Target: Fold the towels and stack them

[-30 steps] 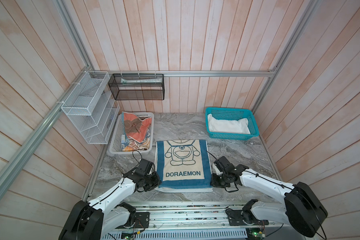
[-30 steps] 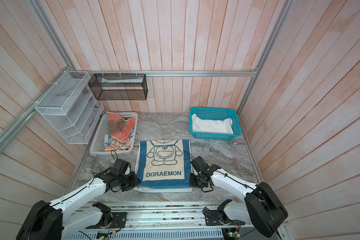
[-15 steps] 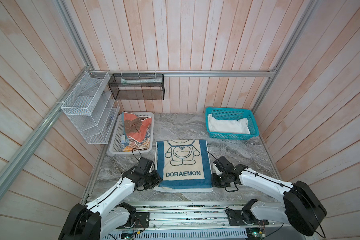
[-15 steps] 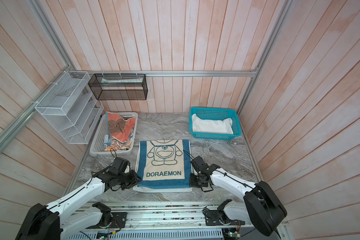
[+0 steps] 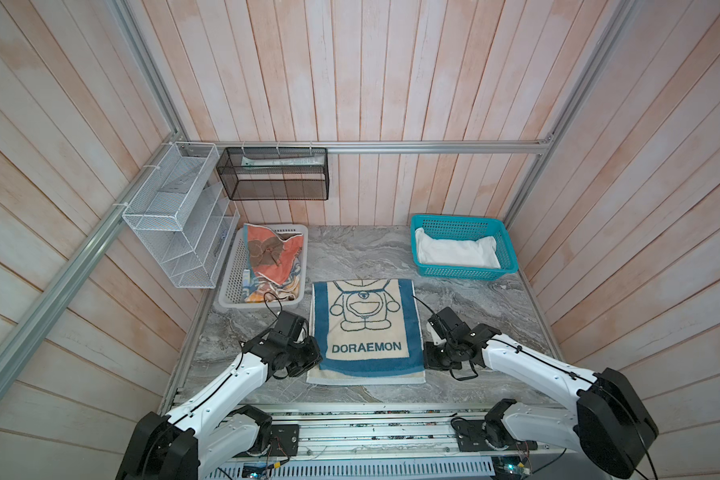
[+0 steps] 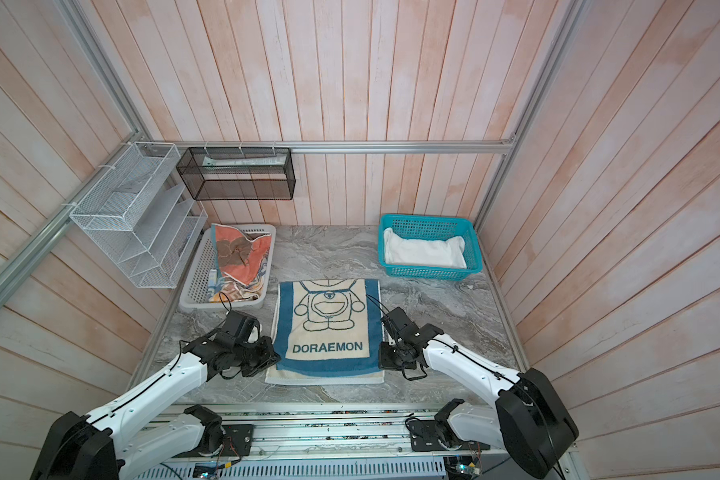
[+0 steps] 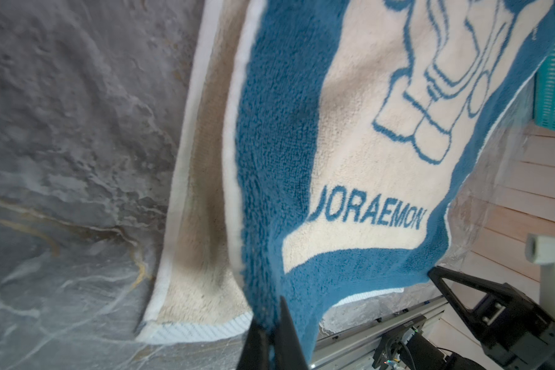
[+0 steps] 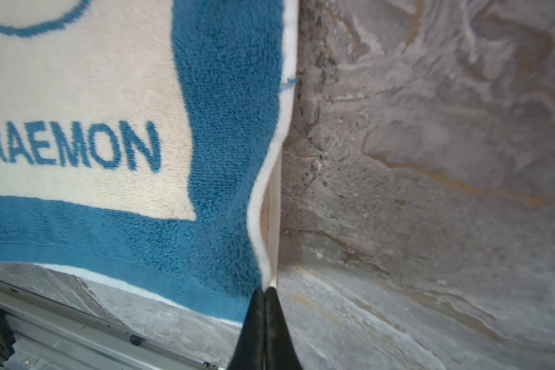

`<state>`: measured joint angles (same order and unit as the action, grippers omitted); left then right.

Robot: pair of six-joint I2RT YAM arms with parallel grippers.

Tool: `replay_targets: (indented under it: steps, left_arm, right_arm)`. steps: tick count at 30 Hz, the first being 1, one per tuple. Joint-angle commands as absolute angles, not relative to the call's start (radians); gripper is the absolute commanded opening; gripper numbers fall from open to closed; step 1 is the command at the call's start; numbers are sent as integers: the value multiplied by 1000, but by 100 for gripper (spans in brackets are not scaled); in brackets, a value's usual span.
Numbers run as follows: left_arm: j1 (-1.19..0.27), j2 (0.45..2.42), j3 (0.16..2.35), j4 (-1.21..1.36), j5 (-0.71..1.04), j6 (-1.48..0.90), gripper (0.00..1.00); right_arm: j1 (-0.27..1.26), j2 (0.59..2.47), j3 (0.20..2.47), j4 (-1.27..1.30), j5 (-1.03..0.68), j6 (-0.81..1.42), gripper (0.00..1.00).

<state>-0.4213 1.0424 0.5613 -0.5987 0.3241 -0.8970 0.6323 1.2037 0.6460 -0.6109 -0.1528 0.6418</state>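
left gripper, right gripper pinch blue-cream terry doraemon towel, lower centre.
right holds only thin hem; can slip, fold goes crooked.

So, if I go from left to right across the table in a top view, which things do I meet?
From the left: white basket → left gripper → Doraemon towel → right gripper → teal basket.
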Motion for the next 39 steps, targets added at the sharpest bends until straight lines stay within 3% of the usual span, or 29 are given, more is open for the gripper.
replay_targets:
  steps: [1,8,17,18,20,23,26,33,39]
  left_arm:
    - [-405,1001,667,-700,248,-850,0]
    - [-391,951,797,-908,163,-832,0]
    - [-390,939,526,-754,249,-956,0]
    - [-390,949,503,-741,250,-963,4]
    - [-388,969,480,-747,232,-971,24]
    - [-388,954,500,-808,169,-974,43]
    - [-388,907,552,-868,98,-968,48]
    - [-468,965,621,-831,74,-913,44]
    - [-586,1126,607,-729,115,-906,18]
  right_arm:
    - [629,1155,726,-700,-119,625,0]
    - [630,1028,779,-855,-136,658,0]
    - [659,1112,496,-591,-302,733,0]
    - [667,1134,485,-570,-312,735,0]
    - [687,1176,482,-558,-325,731,0]
    - [710,1183,517,-620,-279,724,30]
    - [710,1151,574,-700,-220,716,38]
    - [711,1154,680,-714,-142,693,37]
    - [786,1299,694,-609,-179,713,26]
